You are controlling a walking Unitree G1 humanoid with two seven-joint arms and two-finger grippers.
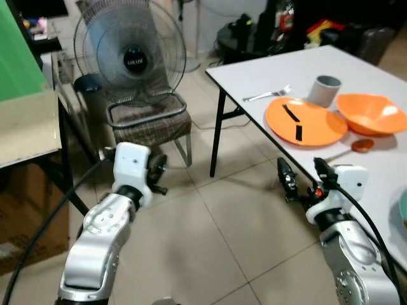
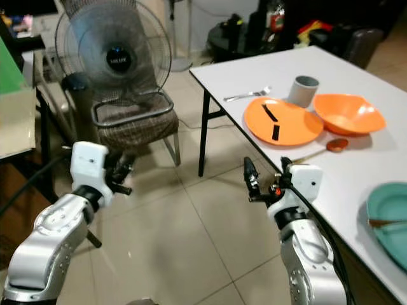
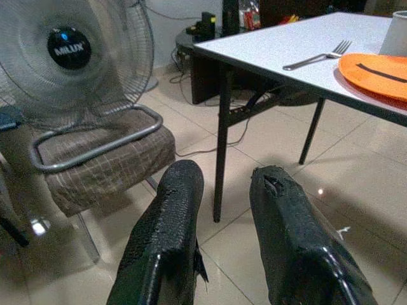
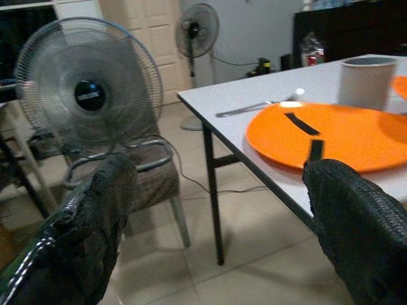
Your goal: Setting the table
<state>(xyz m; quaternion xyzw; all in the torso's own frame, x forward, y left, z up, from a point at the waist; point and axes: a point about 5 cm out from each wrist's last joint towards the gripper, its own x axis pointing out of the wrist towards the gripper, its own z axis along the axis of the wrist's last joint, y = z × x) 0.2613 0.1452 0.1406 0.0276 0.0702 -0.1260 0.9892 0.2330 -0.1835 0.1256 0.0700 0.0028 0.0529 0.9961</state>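
The step in hand looks like an approach: both arms are raised in front of the robot over the tiled floor [image 1: 210, 222], beside the near edge of the white desk [image 2: 356, 171], and nothing is gripped yet. To do it well, the robot should square up to the desk edge and bring the right tool [image 1: 304, 176] in over the top rather than level with the rim, since it hangs just off that edge.

The right tool is wide open and empty, touching nothing. The left tool [image 3: 222, 248], well away from the desk, has its fingers slightly parted and also holds nothing.

Nearest on the desk lies a teal plate [image 2: 391, 219] at the right edge. Further in sit a spoon [image 2: 331, 146], the orange plate [image 2: 283, 122] bearing two dark strips, and the orange bowl [image 2: 348, 113]. Beyond them stand a grey cup [image 2: 304, 90] and a fork [image 2: 248, 94] toward the far corner.
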